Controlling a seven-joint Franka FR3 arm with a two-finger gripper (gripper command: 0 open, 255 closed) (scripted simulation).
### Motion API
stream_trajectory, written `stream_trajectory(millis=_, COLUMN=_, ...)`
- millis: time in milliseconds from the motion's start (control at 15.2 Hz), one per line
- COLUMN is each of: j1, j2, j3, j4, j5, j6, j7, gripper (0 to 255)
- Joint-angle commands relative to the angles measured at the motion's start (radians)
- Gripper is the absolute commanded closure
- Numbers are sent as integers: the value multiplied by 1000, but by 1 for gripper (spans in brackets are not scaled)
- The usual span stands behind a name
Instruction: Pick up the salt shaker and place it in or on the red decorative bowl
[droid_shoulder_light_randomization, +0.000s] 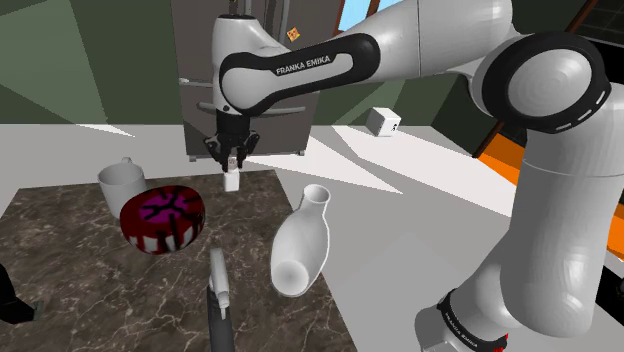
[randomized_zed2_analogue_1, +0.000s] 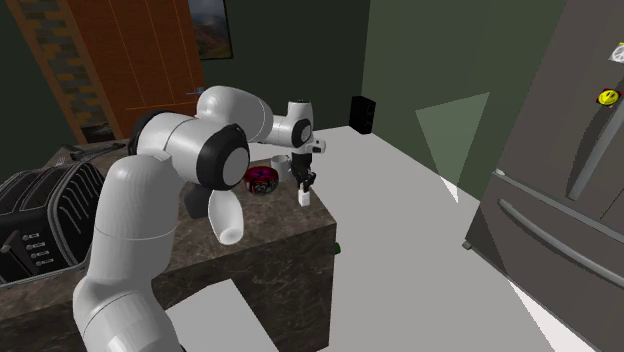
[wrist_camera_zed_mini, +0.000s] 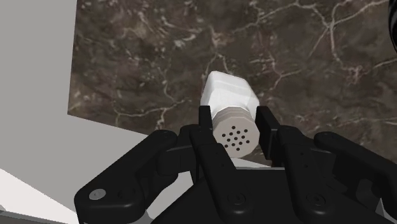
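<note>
The pincer (wrist_camera_zed_mini: 234, 121) is clamped on the salt shaker (wrist_camera_zed_mini: 229, 95), near the red bowl (droid_shoulder_light_randomization: 163, 220), off its far right side in the shoulder view. It grips near the cap, so the shaker might slip and fall on the surface (wrist_camera_zed_mini: 318, 63), missing the bowl. The shaker is white and boxy, with a round dotted top.

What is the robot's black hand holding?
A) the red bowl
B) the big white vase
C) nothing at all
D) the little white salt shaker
D: in the wrist view the gripper has its two fingers clasped on the white salt shaker, just by its holed cap.
</note>
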Motion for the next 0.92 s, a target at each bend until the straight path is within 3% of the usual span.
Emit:
stream_trajectory(millis=0, j1=0, j2=-8, j3=2, j4=10, j5=3, j6=-17, j7=-2, gripper=255)
stream_trajectory(millis=858, j1=-1, j2=-54, j3=10, j4=120, j5=21, j6=-172, j7=-15, gripper=255)
